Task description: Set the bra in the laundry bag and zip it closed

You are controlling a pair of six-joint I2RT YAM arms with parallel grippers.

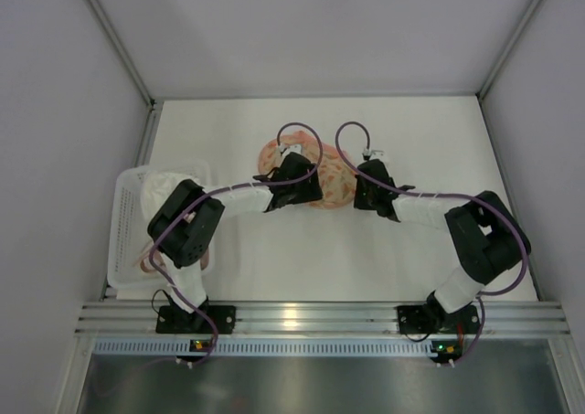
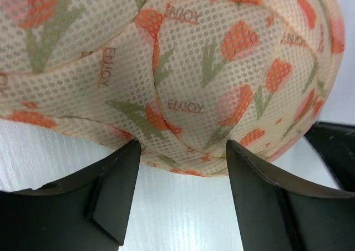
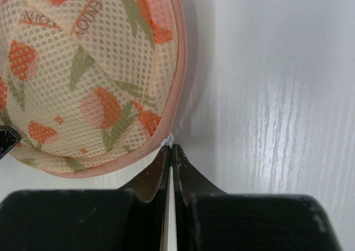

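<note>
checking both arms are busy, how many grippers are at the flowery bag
2. The left gripper is open at the bag's left half; the right gripper is shut at its pink right edge.

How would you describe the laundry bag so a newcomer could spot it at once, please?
Look at the middle of the white table. The laundry bag lies there, a rounded cream mesh case with orange flowers and a pink edge, unlike the plain white basket at the left.
</note>
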